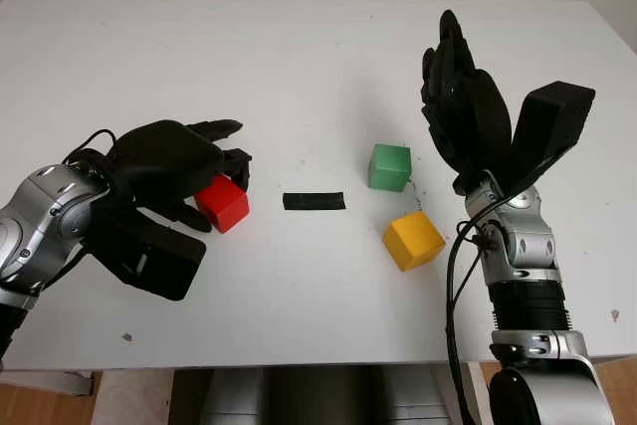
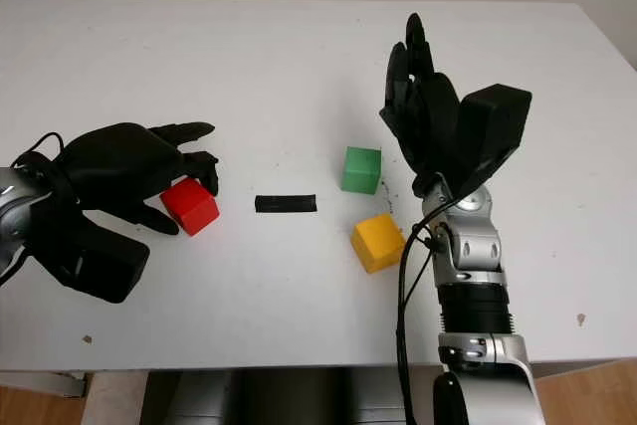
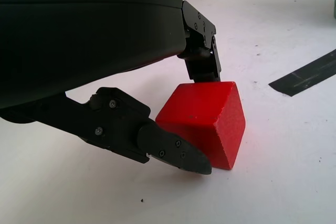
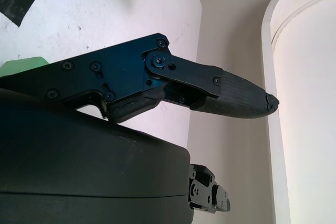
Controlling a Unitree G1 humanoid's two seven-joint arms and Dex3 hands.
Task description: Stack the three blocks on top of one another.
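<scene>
A red block [image 1: 222, 203] is held above the white table [image 1: 299, 67] at the left. My left hand [image 1: 215, 178] is curled around it; in the left wrist view the thumb [image 3: 168, 148] presses one face of the red block [image 3: 207, 121] and a finger [image 3: 202, 59] touches its upper far edge. A green block [image 1: 389, 167] stands right of centre, and a yellow block [image 1: 414, 240] lies just in front of it, turned a little. My right hand [image 1: 453, 67] is open and raised upright above the table, just right of the green block.
A short strip of black tape [image 1: 314, 201] is stuck to the table between the red block and the other two. The table's front edge runs well below the blocks. The back half of the table is bare white surface.
</scene>
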